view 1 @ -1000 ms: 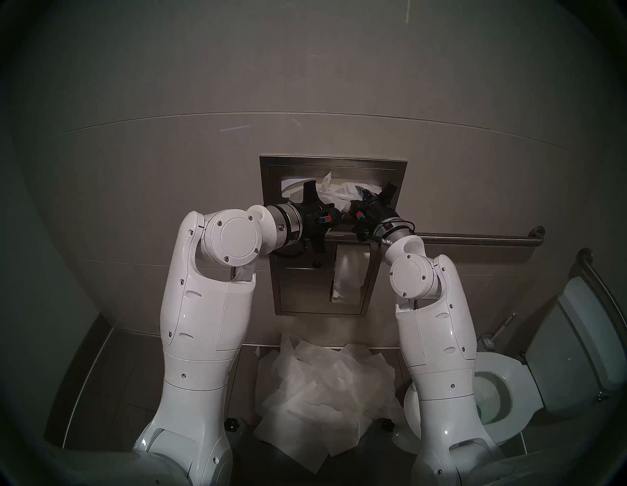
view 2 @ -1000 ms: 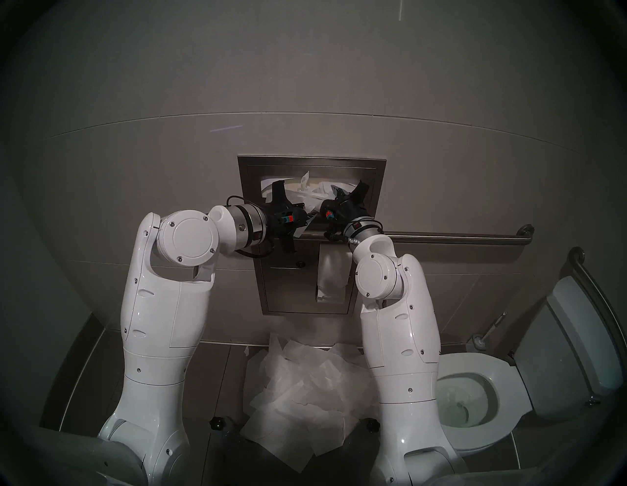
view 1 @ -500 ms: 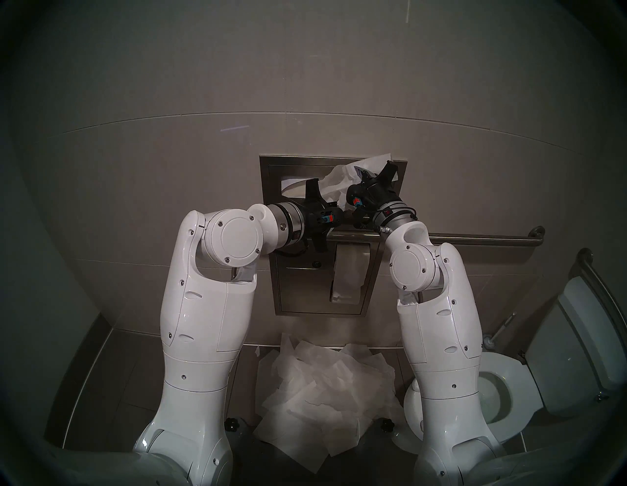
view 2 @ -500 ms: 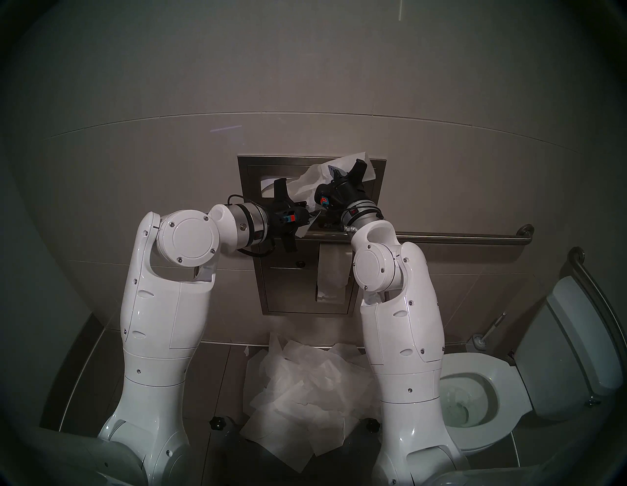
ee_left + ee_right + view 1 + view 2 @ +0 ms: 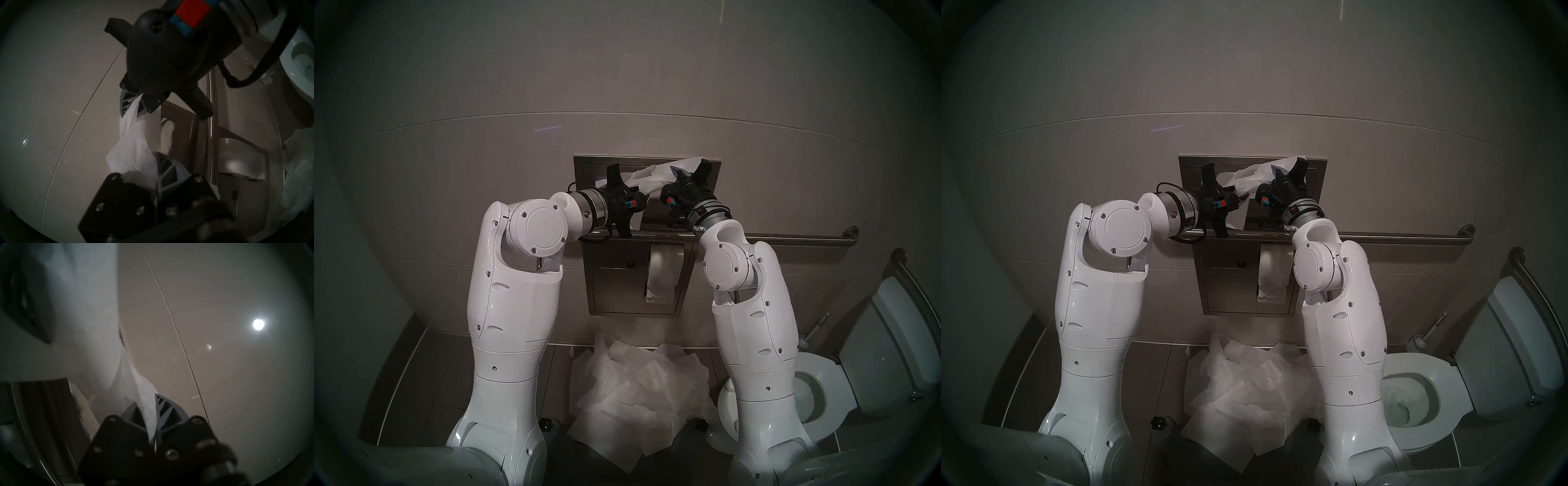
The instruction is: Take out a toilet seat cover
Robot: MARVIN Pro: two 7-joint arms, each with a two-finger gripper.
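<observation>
Toilet seat cover [image 5: 648,178] between both clamped grippers, left gripper [image 5: 648,198] and right gripper [image 5: 674,169]

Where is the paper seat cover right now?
The seat cover is up at the top of the wall dispenser, stretched between the left gripper and the right gripper, above the grab bar.

grab bar [image 5: 789,239] crossing below both pincers, bare wall [image 5: 619,85] above
</observation>
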